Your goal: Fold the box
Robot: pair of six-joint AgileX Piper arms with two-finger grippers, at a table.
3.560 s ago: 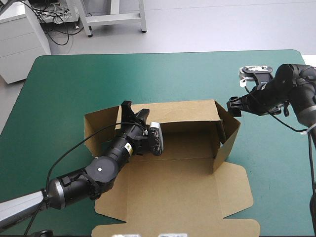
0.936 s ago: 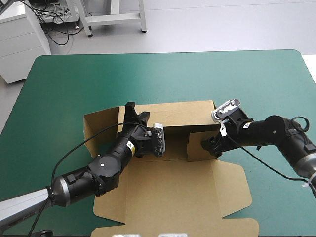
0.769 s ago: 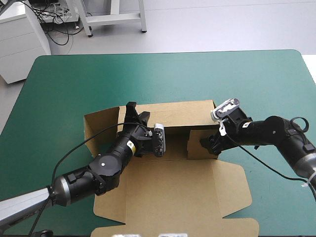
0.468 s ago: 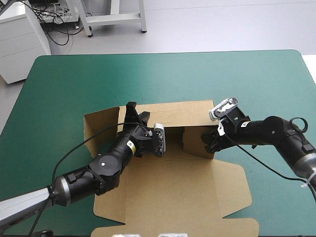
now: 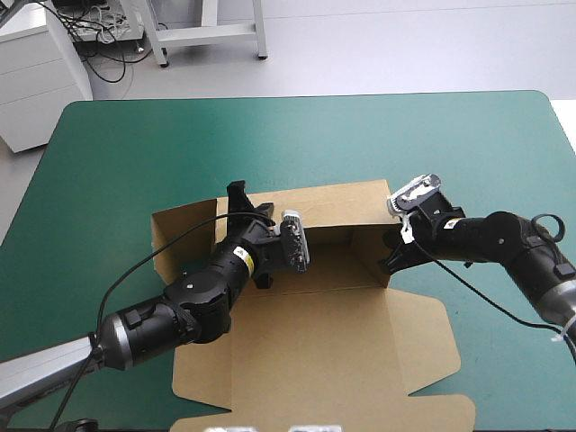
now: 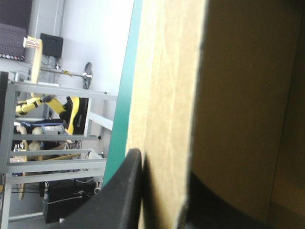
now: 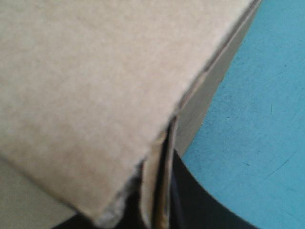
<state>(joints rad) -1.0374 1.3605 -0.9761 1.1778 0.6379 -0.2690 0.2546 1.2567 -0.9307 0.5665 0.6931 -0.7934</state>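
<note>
Leftward has come the right pincer since earlier, pushing the short flap in from the right end toward the middle of the box, though that end wall looks not yet tucked; it grips the flap's edge, while the left pincer loosens its hold on the raised back wall, lid flat on the teal-green worktop

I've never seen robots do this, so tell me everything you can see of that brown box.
The box is a cut sheet of plain brown board on the teal-green table, half formed: far wall and right wall raised, wide tabbed lid flat at the near side. The left gripper is loosening its hold on the far wall, the right gripper pinches the right wall.
</note>
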